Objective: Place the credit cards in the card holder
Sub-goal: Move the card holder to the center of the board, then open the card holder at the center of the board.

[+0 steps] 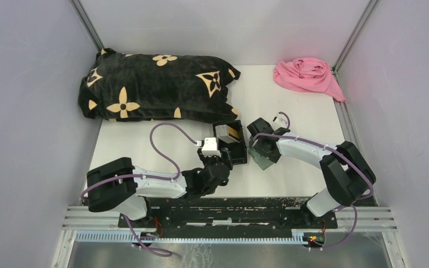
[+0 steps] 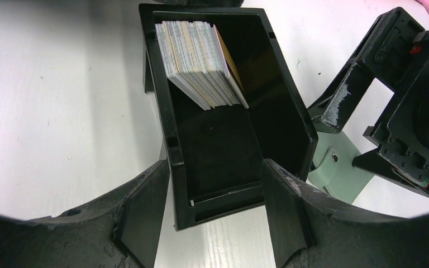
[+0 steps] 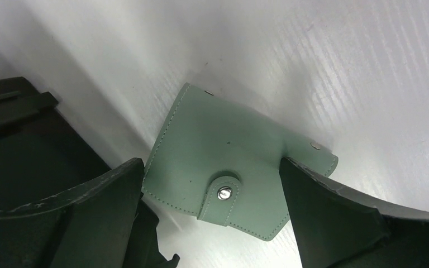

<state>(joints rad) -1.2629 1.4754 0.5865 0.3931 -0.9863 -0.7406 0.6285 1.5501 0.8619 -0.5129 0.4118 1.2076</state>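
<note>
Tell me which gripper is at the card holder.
The right gripper: it straddles the green card holder, jaws open. The left gripper is open above the black box holding the cards.

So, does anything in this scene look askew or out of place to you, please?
The credit cards lean tilted at the far end of the black box, and the card holder lies snapped shut; nothing looks spilled.

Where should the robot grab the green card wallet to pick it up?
Probably from straight above, pinching its two opposite side edges: the card holder lies flat and snapped shut, and the open right gripper straddles it. The black box crowds one side.
</note>
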